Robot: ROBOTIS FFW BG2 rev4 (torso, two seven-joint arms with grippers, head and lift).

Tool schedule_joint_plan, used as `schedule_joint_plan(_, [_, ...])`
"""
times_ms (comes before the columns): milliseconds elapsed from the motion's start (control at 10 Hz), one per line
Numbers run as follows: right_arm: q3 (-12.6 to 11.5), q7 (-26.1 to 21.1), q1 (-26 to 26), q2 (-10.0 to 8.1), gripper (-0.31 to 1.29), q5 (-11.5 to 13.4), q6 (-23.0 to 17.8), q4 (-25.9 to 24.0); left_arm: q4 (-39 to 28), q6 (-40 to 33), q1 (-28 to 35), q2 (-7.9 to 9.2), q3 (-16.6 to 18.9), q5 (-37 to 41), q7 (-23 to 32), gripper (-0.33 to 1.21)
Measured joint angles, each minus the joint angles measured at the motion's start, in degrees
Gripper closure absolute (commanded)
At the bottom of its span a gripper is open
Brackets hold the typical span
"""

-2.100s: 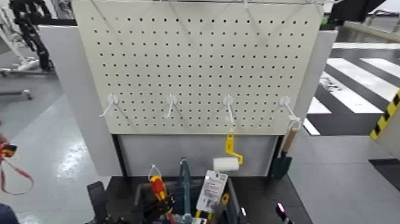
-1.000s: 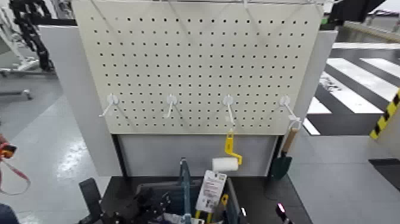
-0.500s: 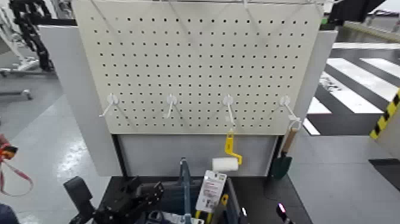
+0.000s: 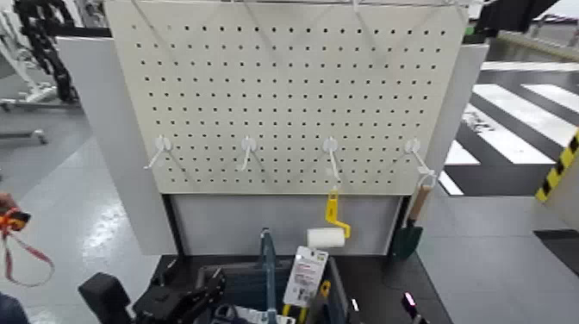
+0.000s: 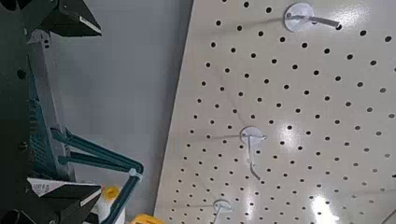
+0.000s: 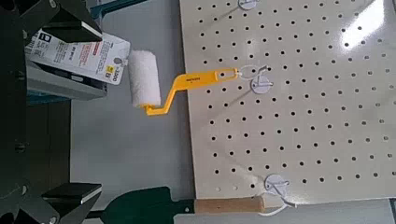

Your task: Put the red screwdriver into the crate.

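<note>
The red screwdriver does not show in any view now. The dark grey crate (image 4: 233, 270) sits at the bottom of the head view, below the pegboard, with several tools standing in it. My left gripper (image 4: 185, 302) is low at the crate's left side. In the left wrist view it (image 5: 65, 103) is open with nothing between its fingers (image 5: 70, 19). My right gripper (image 4: 407, 306) shows only as a tip at the bottom right. In the right wrist view it (image 6: 56, 107) is open and empty.
A cream pegboard (image 4: 293, 95) with white hooks stands behind the crate. A yellow-handled white paint roller (image 4: 329, 231) hangs from one hook, and a dark trowel with a wooden handle (image 4: 412, 226) from another. The crate has a teal handle (image 4: 267, 271), and a white packaged item (image 4: 306, 276) stands in it.
Two seconds ago my left gripper held the red screwdriver over the crate's left part. The screwdriver has since gone out of sight. The left gripper has moved left, empty.
</note>
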Motion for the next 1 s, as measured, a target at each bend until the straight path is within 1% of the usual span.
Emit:
schedule_joint_plan(100, [-0.09,0.00,0.00,0.04,0.16,0.63,-0.34,0.00,0.51,-0.98,0.37,-0.06,-0.44,-2.24,1.50,0.11])
schedule_joint_plan(200, [-0.14,0.00,-0.01,0.05,0.16,1.09,-0.46,-0.01,0.59,-2.95,1.22,-0.51,-0.83,-4.72,4.62,0.11])
schedule_joint_plan(300, [-0.16,0.00,0.00,0.05,0.16,1.27,-0.46,-0.03,0.58,-5.17,2.34,-1.40,-0.81,-6.99,7.36,0.11])
schedule_joint_plan(600, [-0.19,0.00,0.09,-0.02,0.16,1.29,-0.71,-0.11,0.82,-10.34,5.41,-4.16,0.23,-13.30,13.02,0.11])
schedule_joint_plan(700, [-0.23,0.00,0.14,-0.03,0.16,1.29,-0.71,-0.11,0.93,-11.57,6.24,-4.57,0.28,-15.26,14.41,0.11])
schedule_joint_plan(1000, [-0.35,0.00,0.18,-0.04,0.16,1.42,-0.41,-0.27,0.72,-13.32,7.99,-4.18,-0.67,-18.12,17.80,0.11])
